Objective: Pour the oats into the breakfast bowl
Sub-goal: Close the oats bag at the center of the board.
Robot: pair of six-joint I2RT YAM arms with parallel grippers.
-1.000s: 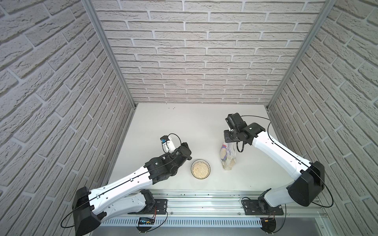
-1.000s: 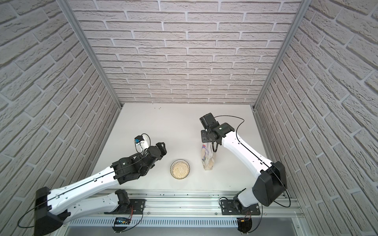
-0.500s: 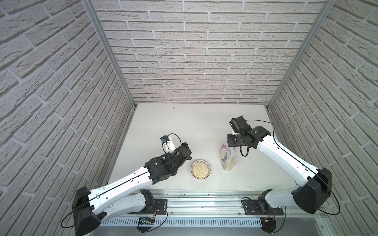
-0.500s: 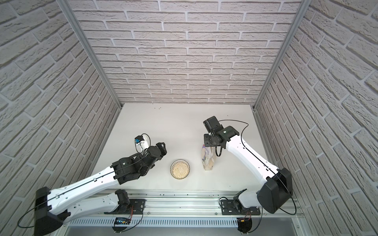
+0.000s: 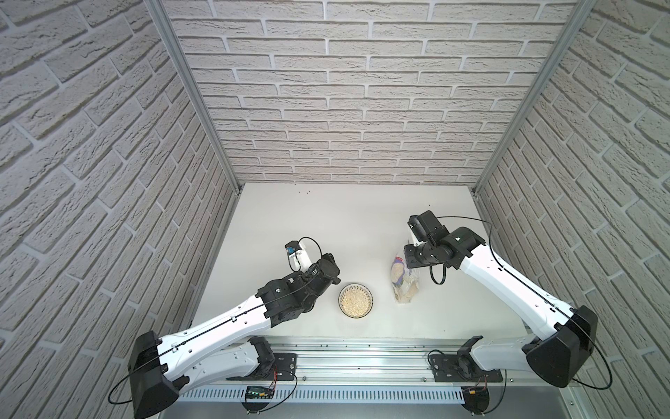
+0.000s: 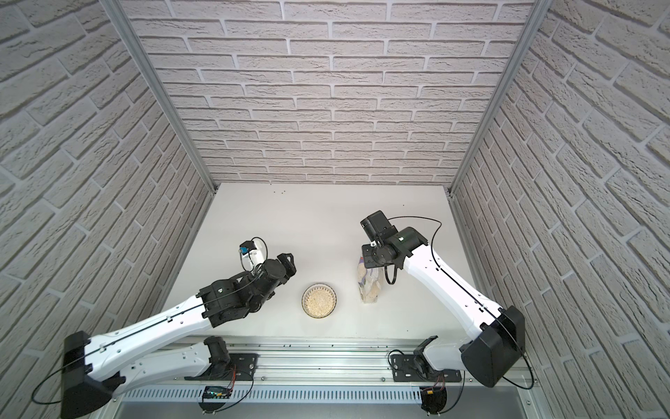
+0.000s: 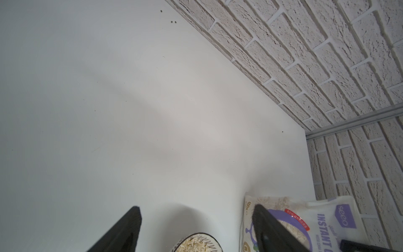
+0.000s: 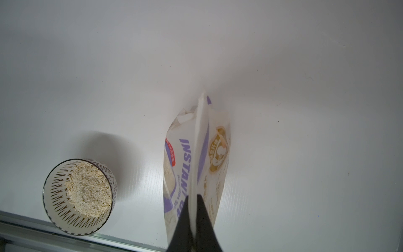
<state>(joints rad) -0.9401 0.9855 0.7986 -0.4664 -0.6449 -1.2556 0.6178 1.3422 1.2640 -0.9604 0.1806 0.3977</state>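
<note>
My right claw is clenched on the thin white top seam of the pouch. The pouch stands upright on the desk at about 3 o'clock from the bowl, near it but apart. The oats already lie heaped in the bowl, so I judge the pour done and the pouch merely being parked. My worry is that pinch: I hold slick, crinkly film toward one end of the seam, so a lift could let it slide out or set the bag swinging. If I let go carelessly, the tall soft pouch could topple toward 9 o'clock, strike the bowl and scatter flakes; whether its mouth is sealed I cannot tell. The bowl also sits close to the desk's 6 o'clock edge, by the metal rail, so a shove could send it over. My left claw hangs released and empty at about 10 o'clock from the bowl, and a low sweep from there could clip the rim.
</note>
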